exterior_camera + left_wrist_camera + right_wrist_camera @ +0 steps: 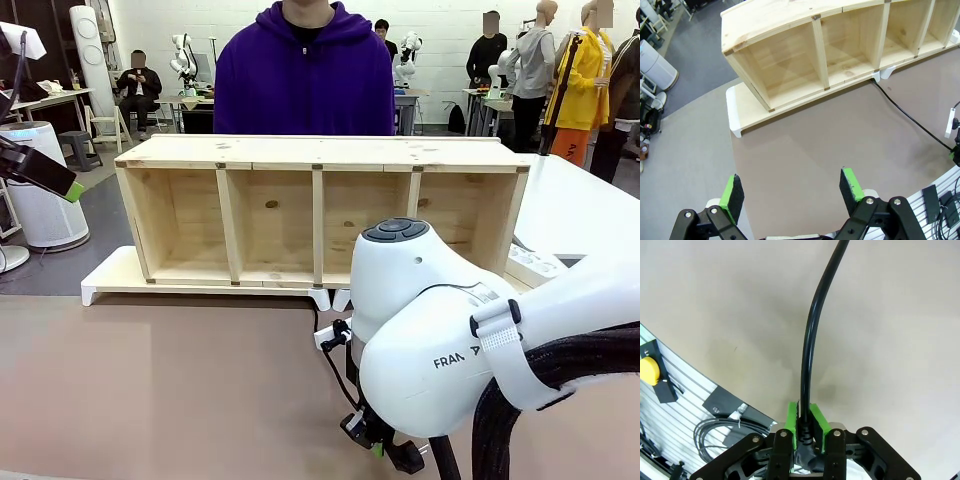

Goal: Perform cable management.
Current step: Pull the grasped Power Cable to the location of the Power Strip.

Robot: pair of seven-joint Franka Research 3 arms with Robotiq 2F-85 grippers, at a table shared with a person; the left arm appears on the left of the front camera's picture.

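- The cable (807, 365) is clamped between the green pads of the right gripper (804, 421). It rises toward 12 o'clock, then bends to 1 o'clock over the brown table (890, 340).
- In the left wrist view it runs from the white foot of the wooden shelf (780, 20) toward 4 o'clock.
- The left gripper (792, 187) hangs with its jaws spread wide, well apart from the cable.
- The shelf's four compartments show bare wood.

Black cable (807, 350), glossy, against a dull brown-mauve table top (150, 380). The right gripper (806, 415) shows bright green pads (792, 422) on black links, and the left gripper (791, 186) is green on black too. The shelf (320, 152) is pale pine with knots and grain. The person's hoodie (305, 80) is deep purple. The right arm (420, 330) is white with dark lettering. There's one yellow knob (649, 370).
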